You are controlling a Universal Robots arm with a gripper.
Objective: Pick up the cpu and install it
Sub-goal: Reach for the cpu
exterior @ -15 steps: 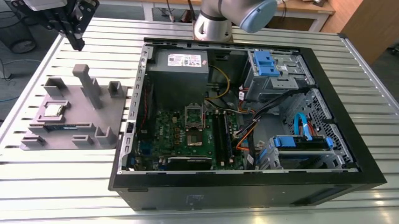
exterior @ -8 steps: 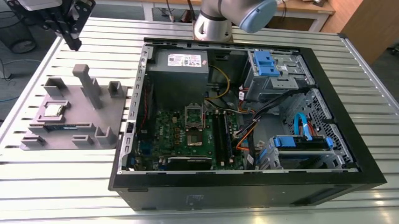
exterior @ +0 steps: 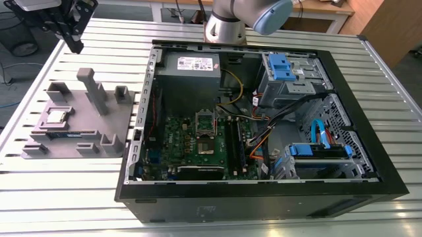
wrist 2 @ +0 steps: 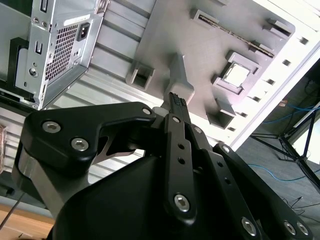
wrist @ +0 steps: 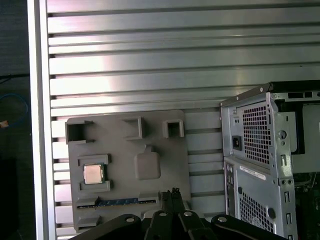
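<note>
Closed and empty, the claw [exterior: 74, 47] hangs over the slatted table [exterior: 66, 187], well apart from the cpu [exterior: 56, 116] in its gray holder [exterior: 125, 118].

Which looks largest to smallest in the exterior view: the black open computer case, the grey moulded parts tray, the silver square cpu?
1. black open computer case
2. grey moulded parts tray
3. silver square cpu
The gaps are wide, so none is a close call.
</note>
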